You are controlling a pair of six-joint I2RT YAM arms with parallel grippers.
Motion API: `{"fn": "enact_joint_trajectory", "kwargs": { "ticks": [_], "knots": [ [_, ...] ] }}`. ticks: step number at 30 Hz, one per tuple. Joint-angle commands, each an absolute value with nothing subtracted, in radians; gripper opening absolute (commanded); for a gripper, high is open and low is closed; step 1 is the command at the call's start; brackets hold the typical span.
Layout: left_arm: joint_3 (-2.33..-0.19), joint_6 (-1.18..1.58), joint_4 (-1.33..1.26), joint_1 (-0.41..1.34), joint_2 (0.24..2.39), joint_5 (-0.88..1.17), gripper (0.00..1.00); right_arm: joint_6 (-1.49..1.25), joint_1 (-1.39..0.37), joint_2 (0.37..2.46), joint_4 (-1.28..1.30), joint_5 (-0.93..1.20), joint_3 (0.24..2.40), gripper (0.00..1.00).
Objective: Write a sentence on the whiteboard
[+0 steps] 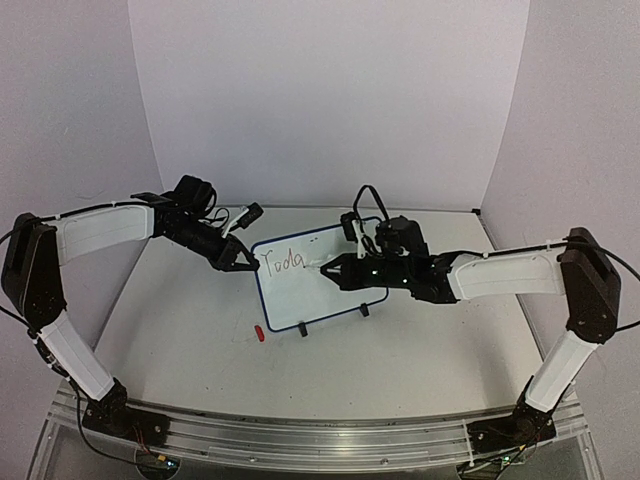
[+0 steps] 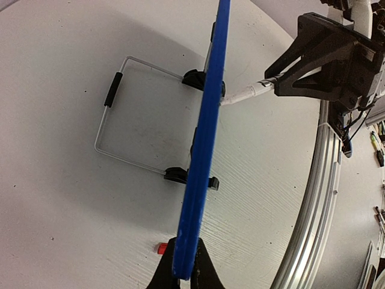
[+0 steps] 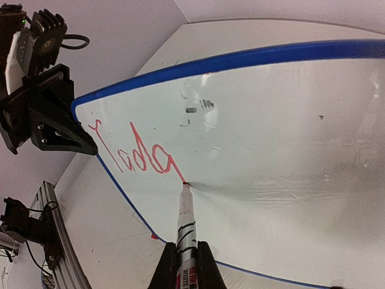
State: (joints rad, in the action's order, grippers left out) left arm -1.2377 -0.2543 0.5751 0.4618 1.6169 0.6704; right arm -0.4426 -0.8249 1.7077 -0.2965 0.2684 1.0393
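Note:
The whiteboard (image 1: pixel 300 296) stands tilted on its black feet at mid-table, seen edge-on as a blue strip (image 2: pixel 205 132) in the left wrist view. My left gripper (image 1: pixel 244 264) is shut on the board's left edge, its fingers (image 2: pixel 204 268) pinching the blue frame. On the board the sentence (image 3: pixel 135 153) reads "Toda" in red. My right gripper (image 3: pixel 186 260) is shut on a white marker (image 3: pixel 186 220). The marker's red tip touches the board at the tail of the last letter. From above, the right gripper (image 1: pixel 335 270) sits in front of the board's middle.
A small red cap (image 1: pixel 258 333) lies on the table just in front of the board's left corner. A wire stand (image 2: pixel 111 120) props the board from behind. An aluminium rail (image 1: pixel 320 432) runs along the near edge. Walls close in behind and on both sides.

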Motion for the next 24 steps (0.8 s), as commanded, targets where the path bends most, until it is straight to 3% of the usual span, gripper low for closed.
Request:
{"fn": "enact_joint_trajectory", "kwargs": {
  "ticks": [1,11,24],
  "knots": [
    [-1.266,-0.286,0.595,0.459,1.641,0.586,0.00,-0.442,-0.818,1.677,-0.317,0.228,1.040,0.00],
    [-1.266,-0.286,0.594,0.459,1.640,0.588,0.00,-0.429,-0.818,1.608,-0.336,0.273,1.050,0.00],
    [-1.266,-0.286,0.594,0.459,1.640,0.591,0.00,-0.431,-0.819,1.672,-0.336,0.254,1.093,0.00]
  ]
}}
